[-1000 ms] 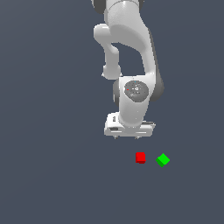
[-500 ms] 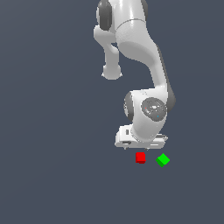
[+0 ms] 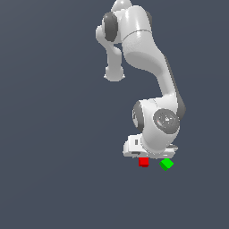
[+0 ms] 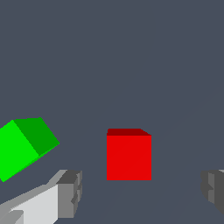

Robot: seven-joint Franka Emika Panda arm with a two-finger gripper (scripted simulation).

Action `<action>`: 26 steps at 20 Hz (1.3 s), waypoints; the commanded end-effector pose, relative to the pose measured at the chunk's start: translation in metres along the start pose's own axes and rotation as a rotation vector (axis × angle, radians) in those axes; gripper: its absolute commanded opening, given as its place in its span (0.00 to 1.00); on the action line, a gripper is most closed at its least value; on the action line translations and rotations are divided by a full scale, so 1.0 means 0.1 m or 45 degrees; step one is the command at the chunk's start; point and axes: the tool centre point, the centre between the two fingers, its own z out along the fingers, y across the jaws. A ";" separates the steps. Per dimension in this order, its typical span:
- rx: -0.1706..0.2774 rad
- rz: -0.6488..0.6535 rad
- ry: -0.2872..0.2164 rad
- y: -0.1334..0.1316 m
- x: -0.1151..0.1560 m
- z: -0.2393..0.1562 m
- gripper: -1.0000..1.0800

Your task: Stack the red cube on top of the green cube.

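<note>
The red cube lies on the dark grey floor, and the green cube sits a short way toward the exterior view's right of it, turned at an angle. My gripper hangs low directly over the red cube, its hand almost touching the cube's top in the exterior view. In the wrist view the red cube stands in the gap between my two fingertips, which are spread wide and apart from it. The green cube lies outside the fingers. My gripper is open.
The white arm rises from the hand toward the top of the exterior view. The floor is a plain dark grey surface with nothing else showing on it.
The arm has bent down and swung toward the exterior view's right, lowering the hand from well above the cubes to just over the red cube. Neither cube has moved.
</note>
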 end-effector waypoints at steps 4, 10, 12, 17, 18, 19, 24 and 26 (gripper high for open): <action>0.000 0.002 0.001 -0.04 0.05 0.02 0.96; 0.000 0.002 0.001 -0.04 0.05 0.04 0.96; 0.000 0.002 0.001 -0.04 0.05 0.09 0.96; 0.000 0.002 0.001 -0.04 0.04 0.34 0.96; 0.000 0.002 0.001 -0.04 0.04 0.39 0.96; 0.000 0.002 0.001 -0.04 0.04 0.44 0.96; 0.000 0.002 0.001 -0.05 0.05 0.54 0.96; 0.000 0.002 0.001 -0.05 0.05 0.53 0.96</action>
